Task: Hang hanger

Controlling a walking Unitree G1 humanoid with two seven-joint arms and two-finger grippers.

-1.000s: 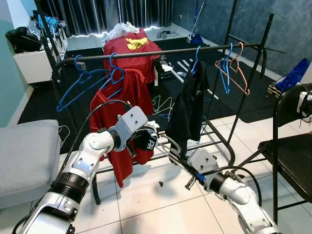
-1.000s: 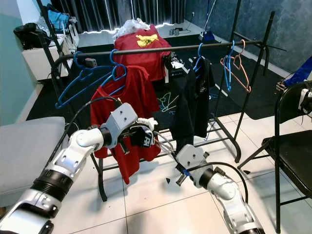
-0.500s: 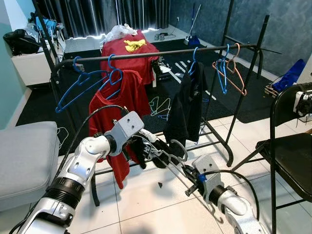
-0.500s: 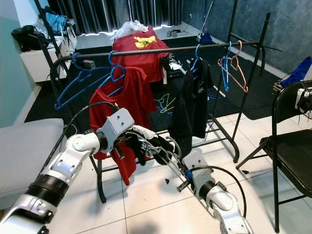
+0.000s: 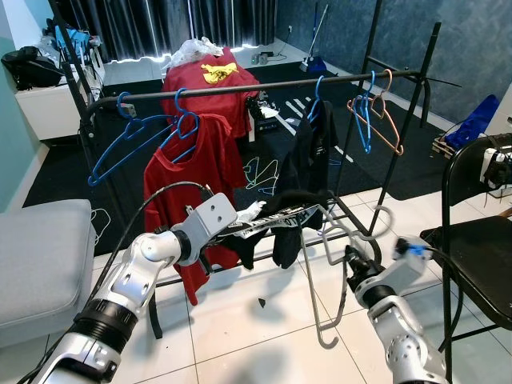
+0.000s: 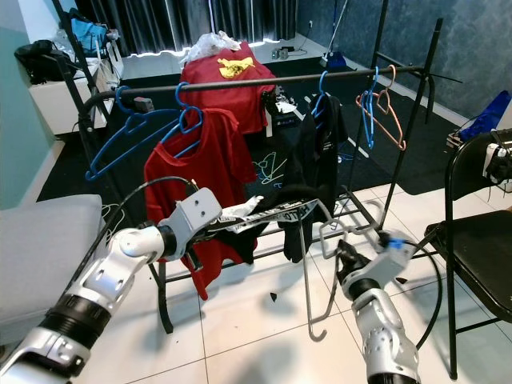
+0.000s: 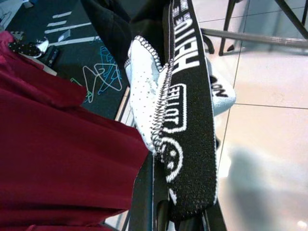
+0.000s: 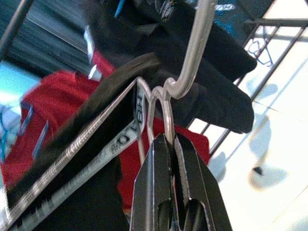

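Observation:
A silver wire hanger (image 5: 309,272) with a black garment (image 5: 284,232) bearing white lettering is stretched between my two grippers, low in front of the clothes rack. My right gripper (image 5: 350,258) is shut on the hanger's twisted neck (image 8: 166,113), with the hook curving away from it. My left gripper (image 5: 240,227) holds the other end, where the black-and-white fabric (image 7: 190,120) lies between its fingers. The black rail (image 5: 264,86) runs above and behind, carrying blue hangers (image 5: 132,140), a red shirt (image 5: 188,160), a black shirt (image 5: 314,140) and an orange hanger (image 5: 386,116).
A black folding chair (image 5: 480,240) stands close on the right. A grey cushioned seat (image 5: 40,256) is on the left. The rack's lower bars (image 5: 356,212) cross just behind the grippers. Loose hangers lie on the dark rug (image 5: 264,172) beyond.
My right gripper swung to the right with the hanger's neck. The garment now hangs level between both grippers, where before it was bunched at the left one.

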